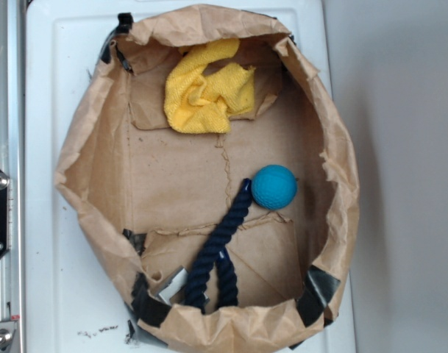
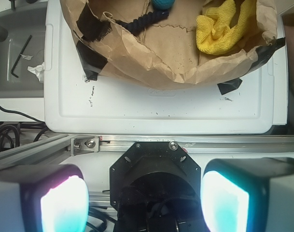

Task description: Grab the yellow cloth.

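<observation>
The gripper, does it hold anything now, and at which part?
Nothing is held. The gripper is open and empty, outside the paper bag; the yellow cloth lies untouched inside.

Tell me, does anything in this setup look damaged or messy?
The brown paper bin is crumpled and torn along its rim, patched with black tape at the corners. The yellow cloth lies bunched up against one wall, not flat. Small dark specks dirty the white tray outside the bin.

Fuzzy yellow cloth (image 1: 206, 90); crinkled matt paper bag (image 1: 87, 158); seemingly rubbery ball (image 1: 274, 187).
</observation>
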